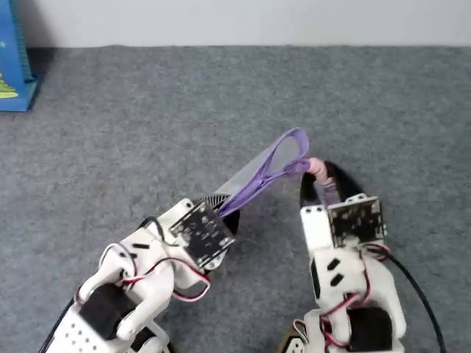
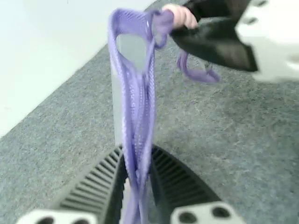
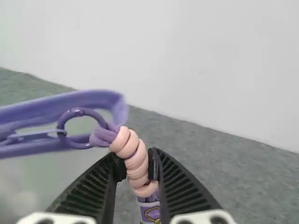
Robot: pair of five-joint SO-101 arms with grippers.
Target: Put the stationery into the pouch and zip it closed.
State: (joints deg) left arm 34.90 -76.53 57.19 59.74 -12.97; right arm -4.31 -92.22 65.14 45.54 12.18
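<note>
A clear pouch [image 1: 254, 176] with a purple zipper edge hangs in the air between the two arms, above the grey table. My left gripper [image 1: 219, 203] is shut on the pouch's near end, with the purple zipper band [image 2: 135, 107] running up out of its jaws [image 2: 138, 186]. My right gripper [image 1: 321, 179] is shut on the pink beaded zipper pull [image 3: 133, 156], which hangs from a purple ring [image 3: 77, 128] at the pouch's far end. In the left wrist view the right gripper [image 2: 210, 32] holds that pull [image 2: 180, 14]. What the pouch contains cannot be made out.
A blue box [image 1: 13, 59] stands at the far left edge of the grey felt table [image 1: 147, 118]. A white wall [image 1: 243, 22] runs along the back.
</note>
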